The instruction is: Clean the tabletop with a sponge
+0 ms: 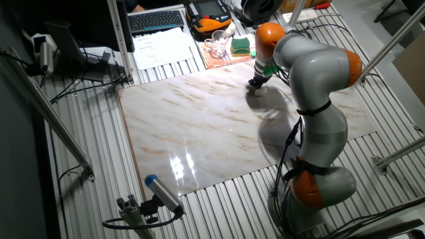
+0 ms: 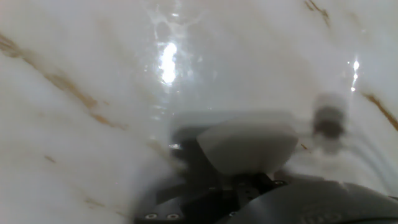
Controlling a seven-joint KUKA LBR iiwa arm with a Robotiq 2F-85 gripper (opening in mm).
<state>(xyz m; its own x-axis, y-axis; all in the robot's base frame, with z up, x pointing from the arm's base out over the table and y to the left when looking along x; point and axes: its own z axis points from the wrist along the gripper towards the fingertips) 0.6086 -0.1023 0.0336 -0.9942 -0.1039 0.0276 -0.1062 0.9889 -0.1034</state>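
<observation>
The marble tabletop (image 1: 199, 126) lies across the ribbed metal bench and fills the hand view (image 2: 81, 68). My gripper (image 1: 256, 83) reaches down to its far right part, near the back edge. A cream-white sponge (image 1: 257, 91) shows just under the fingers, pressed against the slab. In the blurred hand view the sponge (image 2: 247, 144) is a pale rounded block held at the fingertips, flat on the marble. The fingers themselves are mostly hidden behind it.
Behind the slab sit a green-and-yellow sponge (image 1: 240, 46), a clear glass object (image 1: 216, 46) on an orange mat, papers (image 1: 163, 46) and a keyboard (image 1: 156, 20). A blue-tipped camera is mounted on a metal post at the front left. Metal frame bars (image 1: 53, 126) run along the left.
</observation>
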